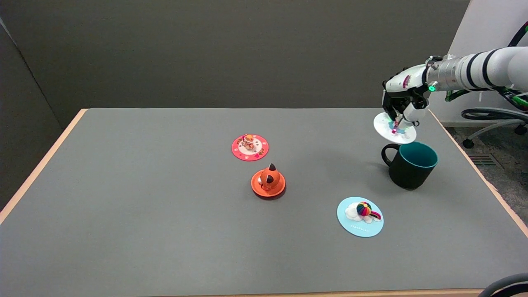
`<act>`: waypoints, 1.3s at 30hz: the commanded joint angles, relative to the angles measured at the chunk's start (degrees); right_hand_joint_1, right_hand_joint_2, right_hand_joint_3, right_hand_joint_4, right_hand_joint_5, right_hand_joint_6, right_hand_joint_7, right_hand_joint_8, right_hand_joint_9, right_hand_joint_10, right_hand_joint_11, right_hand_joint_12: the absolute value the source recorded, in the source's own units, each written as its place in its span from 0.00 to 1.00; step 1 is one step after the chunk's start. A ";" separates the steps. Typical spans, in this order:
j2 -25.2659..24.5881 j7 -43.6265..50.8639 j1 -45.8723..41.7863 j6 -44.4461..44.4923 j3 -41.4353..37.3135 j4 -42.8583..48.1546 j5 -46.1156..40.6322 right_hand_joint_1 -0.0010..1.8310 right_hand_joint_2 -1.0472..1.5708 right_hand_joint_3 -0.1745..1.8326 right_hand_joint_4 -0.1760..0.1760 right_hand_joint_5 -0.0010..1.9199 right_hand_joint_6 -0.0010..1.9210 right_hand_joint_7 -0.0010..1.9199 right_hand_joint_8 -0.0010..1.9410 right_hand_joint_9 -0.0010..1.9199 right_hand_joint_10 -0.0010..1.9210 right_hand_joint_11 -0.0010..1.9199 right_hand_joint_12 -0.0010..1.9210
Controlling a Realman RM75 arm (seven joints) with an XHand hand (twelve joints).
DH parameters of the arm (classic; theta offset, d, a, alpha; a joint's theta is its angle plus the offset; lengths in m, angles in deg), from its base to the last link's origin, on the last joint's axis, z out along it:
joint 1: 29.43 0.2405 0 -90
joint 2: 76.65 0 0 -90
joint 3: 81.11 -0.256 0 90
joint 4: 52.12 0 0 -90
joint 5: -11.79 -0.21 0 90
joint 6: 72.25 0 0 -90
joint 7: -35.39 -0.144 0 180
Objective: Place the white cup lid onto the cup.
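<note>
Holding: white cup lid [394, 128], pinched by its top ornament in my right hand [402, 105]. Lid tilted, above and just behind-left of the cup [410, 165] mouth, apparently not touching; I judge a short forward-right shift remains.

White is noted on the cup lid [392, 128], with small pink and blue markings. The cup [410, 165] is recorded as black outside, teal inside. One pink-red lid [250, 147], one orange lid [268, 182] and one light-blue lid [360, 216] bearing a rainbow-striped figure are observed. The table [165, 227] is grey, edged in tan. The right hand [402, 101] is black and white.
</note>
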 commanded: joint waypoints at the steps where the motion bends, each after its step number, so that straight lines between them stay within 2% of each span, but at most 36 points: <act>1: 1.70 -1.84 -0.64 -4.94 -1.32 -2.52 1.46 0.67 0.78 0.22 0.36 0.48 0.52 0.52 0.60 0.46 0.53 0.35 0.45; 8: 1.86 -2.40 -1.05 -5.95 -2.08 -2.52 2.24 0.67 0.78 0.22 0.34 0.48 0.51 0.52 0.60 0.46 0.53 0.35 0.45; 26: 2.18 -3.04 -7.76 -9.86 -10.92 -3.40 4.22 0.67 0.78 0.22 0.36 0.48 0.51 0.52 0.59 0.46 0.53 0.35 0.45; 30: 2.26 -3.04 -8.24 -10.86 -12.74 -3.45 4.58 0.67 0.78 0.22 0.32 0.48 0.50 0.53 0.59 0.45 0.53 0.35 0.45; 39: 2.34 -3.04 -9.63 -11.89 -14.02 -4.09 4.50 0.67 0.78 0.22 0.34 0.48 0.51 0.53 0.59 0.46 0.53 0.35 0.45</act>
